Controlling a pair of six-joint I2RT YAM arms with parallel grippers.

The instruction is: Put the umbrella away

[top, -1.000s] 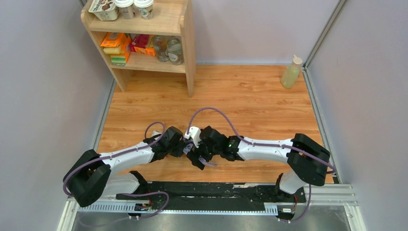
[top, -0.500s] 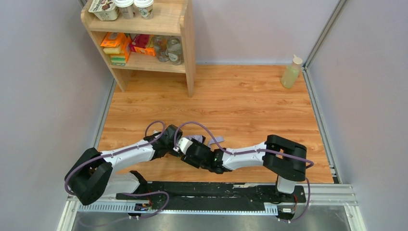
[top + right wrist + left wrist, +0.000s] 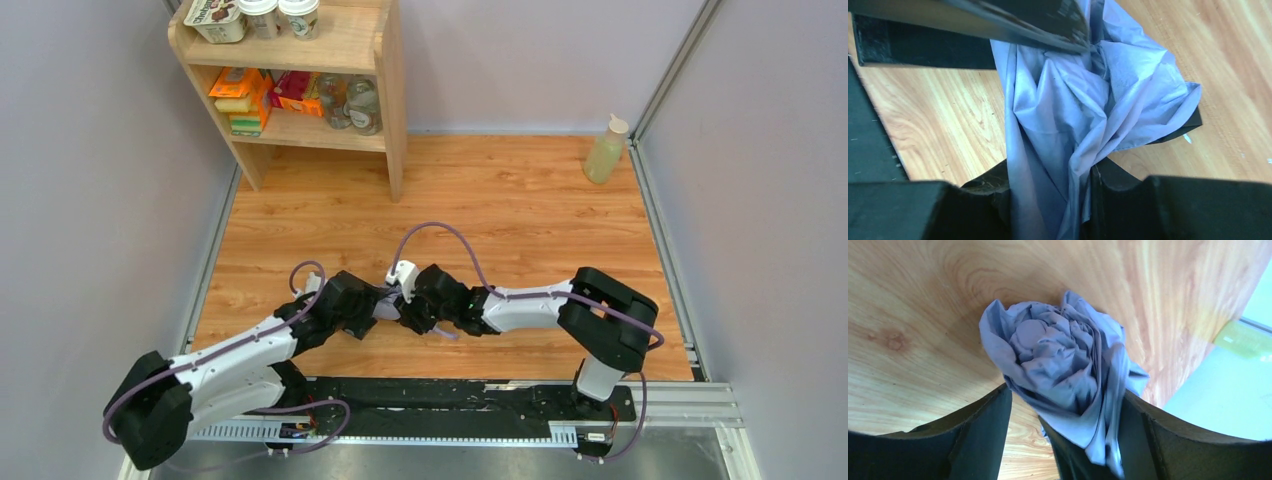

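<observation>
Unlike a second ago, the umbrella (image 3: pixel 1058 355) is released by the wide left gripper (image 3: pixel 1065 392) and pinched by the right gripper (image 3: pixel 1050 172); bare table (image 3: pixel 520 200) is seen behind it

Wide room between shelf (image 3: pixel 390 120) and bottle (image 3: pixel 605 150)
</observation>
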